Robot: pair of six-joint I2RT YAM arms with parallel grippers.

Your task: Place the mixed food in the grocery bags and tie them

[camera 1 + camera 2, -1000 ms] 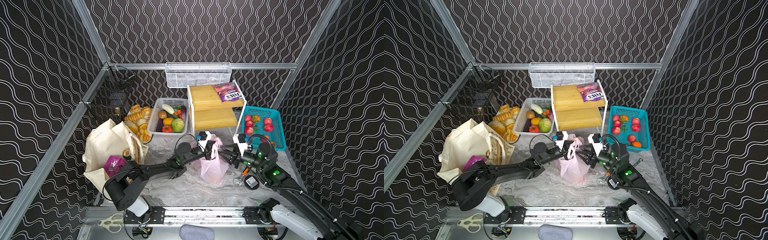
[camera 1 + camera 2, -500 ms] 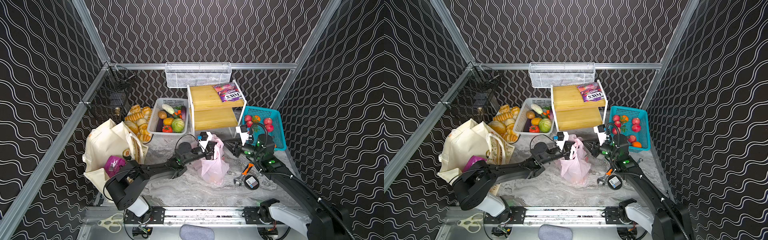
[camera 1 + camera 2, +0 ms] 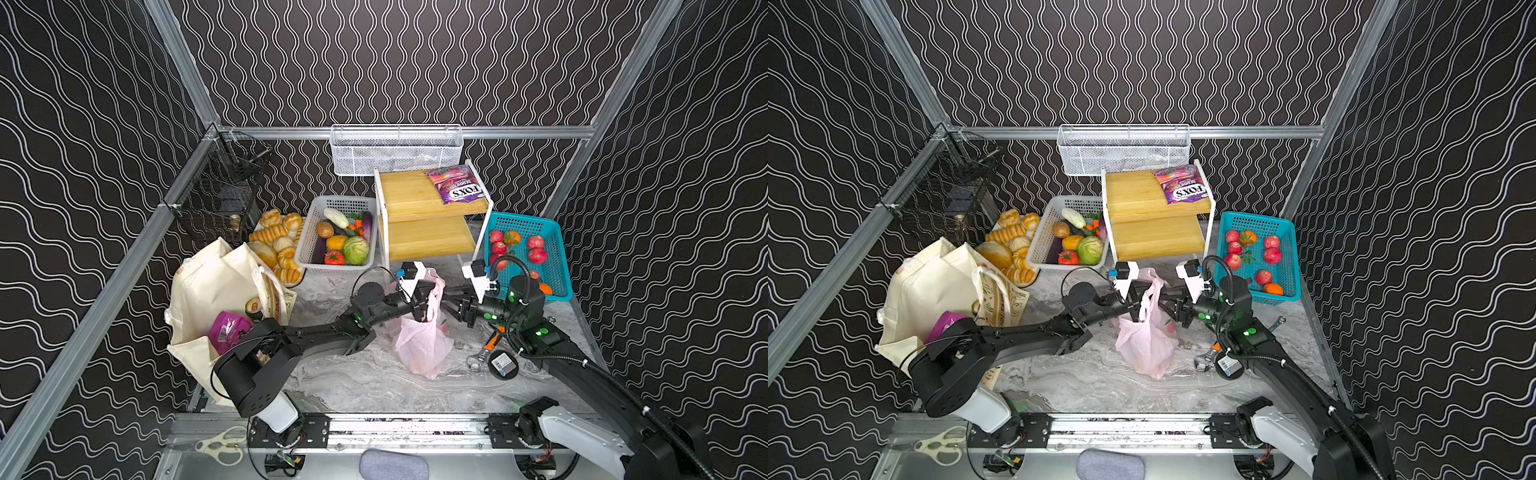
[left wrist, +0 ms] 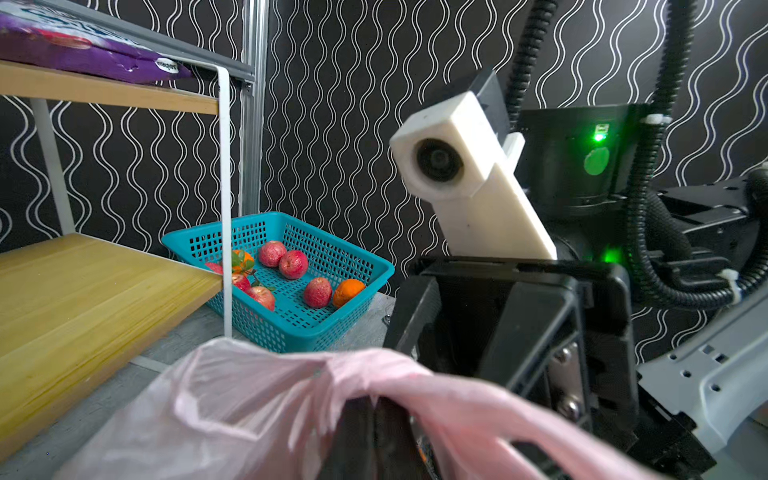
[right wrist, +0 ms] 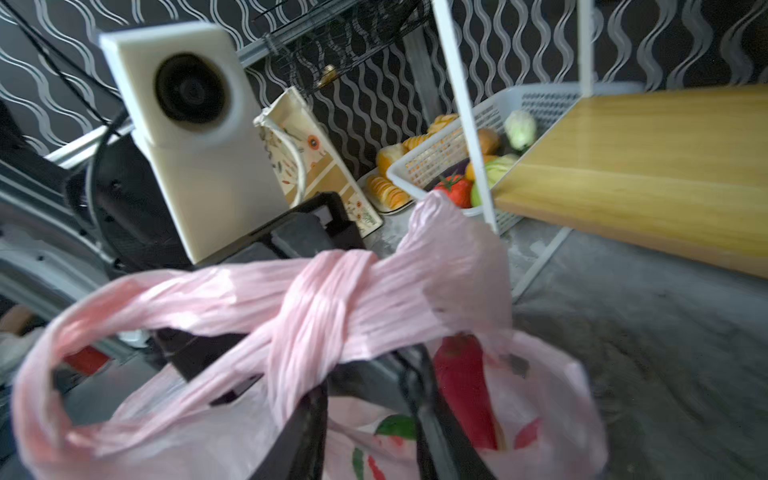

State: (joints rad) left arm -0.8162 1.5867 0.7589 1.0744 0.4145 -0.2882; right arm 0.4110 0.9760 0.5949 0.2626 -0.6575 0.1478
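pink carrier (image 3: 419,345) stands mid worktop (image 3: 353,386), handles up, crossed and wrapped once round each other

left gripper (image 3: 423,307) is closed, pinching a handle on the carrier's left side. right gripper (image 3: 451,305) comes in from the opposite side with its fingers (image 5: 432,415) apart and bag film between them just under the wrap. can't tell if they press on it. the two grippers sit almost nose to nose over the bag mouth

clearance:
- rack (image 3: 415,195): lower shelf edge and front leg just behind the handles, tight
- teal basket (image 3: 557,232): rim close behind the right wrist
- wrench (image 3: 490,345) and round black gadget (image 3: 503,365): just beside the carrier's right flank, under the right arm
- white basket (image 3: 309,232): back left, apart from the left arm
- open marble in front of the carrier up to the rail

canvas tote (image 3: 212,286) sits at the left edge, mouth open, with magenta pouch (image 3: 228,326) and green-labelled can (image 3: 252,307) inside. FOX'S bag (image 3: 457,189) lies on the rack's top shelf, near its right edge
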